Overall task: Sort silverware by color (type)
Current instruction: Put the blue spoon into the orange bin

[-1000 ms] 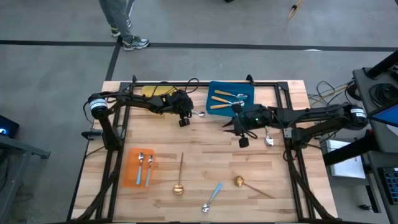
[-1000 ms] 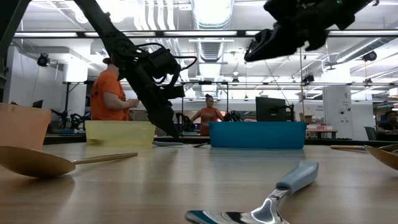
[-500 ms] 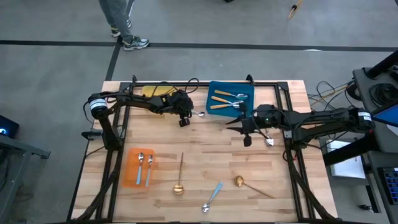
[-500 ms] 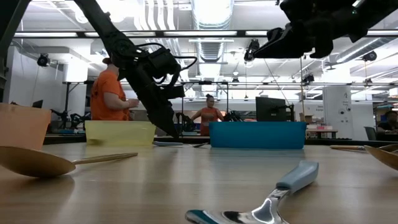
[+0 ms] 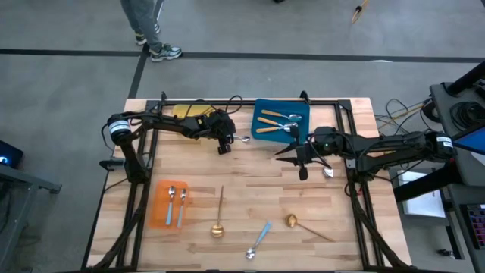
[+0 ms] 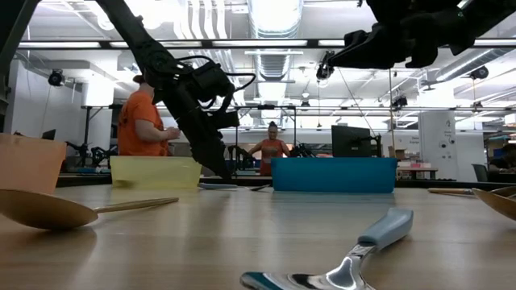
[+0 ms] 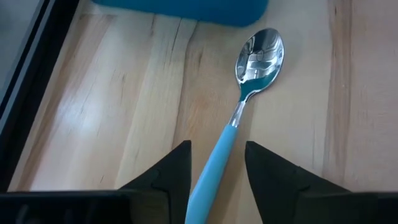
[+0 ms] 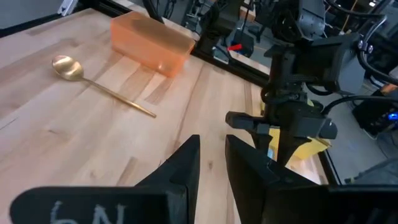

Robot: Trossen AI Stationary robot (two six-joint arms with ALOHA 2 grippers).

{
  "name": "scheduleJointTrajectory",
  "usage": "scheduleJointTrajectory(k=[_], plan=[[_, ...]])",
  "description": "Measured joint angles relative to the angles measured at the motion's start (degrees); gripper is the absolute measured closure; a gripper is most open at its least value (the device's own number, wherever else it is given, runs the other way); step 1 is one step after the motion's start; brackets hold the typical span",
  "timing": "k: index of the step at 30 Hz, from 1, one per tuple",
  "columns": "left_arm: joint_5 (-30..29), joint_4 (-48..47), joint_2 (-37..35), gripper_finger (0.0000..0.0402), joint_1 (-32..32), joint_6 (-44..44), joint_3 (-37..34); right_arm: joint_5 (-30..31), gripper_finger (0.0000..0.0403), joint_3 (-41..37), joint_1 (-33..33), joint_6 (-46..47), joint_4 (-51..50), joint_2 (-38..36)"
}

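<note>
My left gripper [image 5: 225, 142] is low over the table's far middle, open. Its fingers stand on either side of the light-blue handle [image 7: 214, 165] of a silver-bowled spoon [image 5: 241, 139] that lies flat beside the blue tray [image 5: 297, 110]; I see no touch. My right gripper [image 5: 303, 168] hovers empty and open above the table, right of centre, near another silver spoon [image 5: 327, 170]. Orange-handled spoons [image 5: 267, 121] lie in the blue tray, and two blue-handled spoons [image 5: 176, 203] in the orange tray [image 5: 161, 199]. Two gold spoons [image 5: 219, 216] [image 5: 305, 224] and a blue-handled one [image 5: 258, 240] lie on the near table.
A yellow tray [image 5: 189, 111] sits at the far edge, behind my left arm. A black frame [image 5: 333, 102] rings the tabletop. In the low view, people stand in the room beyond the table. Bare wood [image 5: 258, 182] lies between the two grippers and the near spoons.
My right gripper has moved a little toward the table's right edge and risen, away from the blue tray. My left gripper and the spoons have kept still.
</note>
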Motion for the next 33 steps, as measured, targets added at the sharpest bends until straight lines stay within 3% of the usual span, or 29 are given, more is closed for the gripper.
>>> scheduleJointTrajectory(k=[23,33], plan=[[0.02,-0.93,3.16,0.0265,-1.54,-3.51,0.09,0.07,0.0335,0.00,0.01,0.79,0.00,-0.02],[0.00,-1.94,3.01,0.0306,-3.41,-4.76,0.09,0.09,0.0335,0.00,0.02,0.81,0.00,-0.02]])
